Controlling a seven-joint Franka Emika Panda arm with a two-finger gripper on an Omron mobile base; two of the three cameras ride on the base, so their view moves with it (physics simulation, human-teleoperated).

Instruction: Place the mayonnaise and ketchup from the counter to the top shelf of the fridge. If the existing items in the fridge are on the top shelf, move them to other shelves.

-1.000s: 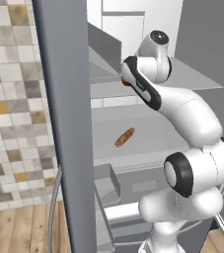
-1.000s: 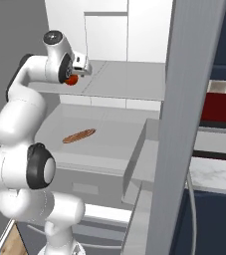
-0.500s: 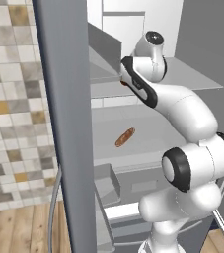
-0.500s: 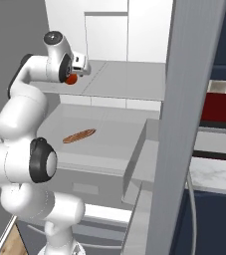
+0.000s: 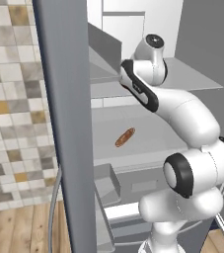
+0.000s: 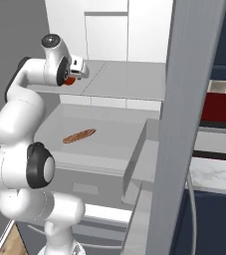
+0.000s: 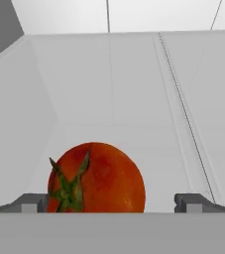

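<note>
Fruit: a round red-orange tomato [image 7: 96, 177] with a green stalk sits low and left of centre in the hand view, resting on the top shelf [image 7: 134, 99] of the fridge [image 5: 64, 123]; in the right base view it shows as a small red patch [image 6: 69, 79] tucked just behind the hand.
Loaf: a small brown elongated piece [image 5: 125, 137] lies on the shelf below, centre of the left base view and left of centre in the right base view [image 6: 79, 135], well apart from the tomato.
Gripper: the gripper [image 7: 111, 201] is spread wide, one fingertip at each side of the frame's bottom, the tomato between them but nearer the left one; nothing is pinched yet.
Change: over the last second the arm has drawn in slightly toward the tomato, jaws staying wide; the tomato and loaf have not moved.
Meaning: the top shelf is still occupied, so clearing it looks like the step in hand; closing on the tomato seems next.
Worktop: a strip of marbled worktop [image 6: 214, 177] shows at the right edge of the right base view; no jar or bottle can be made out there.
</note>
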